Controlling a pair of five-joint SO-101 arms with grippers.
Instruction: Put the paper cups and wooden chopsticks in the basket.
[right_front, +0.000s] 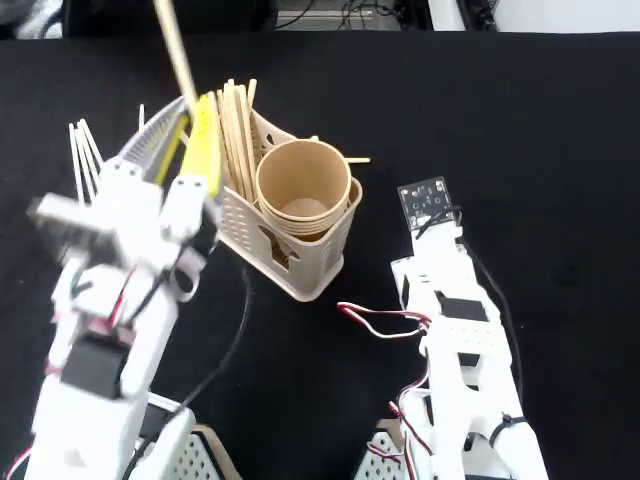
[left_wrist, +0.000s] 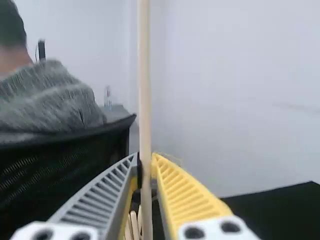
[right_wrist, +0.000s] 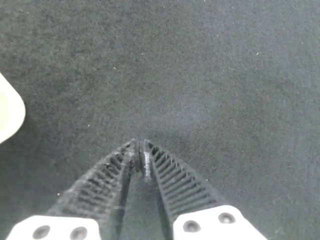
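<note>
My left gripper (right_front: 192, 112) is shut on a wooden chopstick (right_front: 172, 40) that stands steeply upward, just beside the basket (right_front: 300, 265). In the left wrist view the chopstick (left_wrist: 144, 75) runs straight up between the grey and yellow fingers of the gripper (left_wrist: 145, 160). The beige basket holds stacked paper cups (right_front: 303, 180) and several chopsticks (right_front: 238, 130) leaning in its far compartment. My right gripper (right_wrist: 139, 147) is shut on nothing, pointing down at the black table to the right of the basket, whose corner (right_wrist: 7, 115) shows at the edge.
Several thin pale sticks (right_front: 82, 150) show left of the left arm. The right arm (right_front: 450, 300) stands right of the basket with red and white wires (right_front: 370, 320) trailing beside it. A black cloth (right_front: 530, 150) covers the table.
</note>
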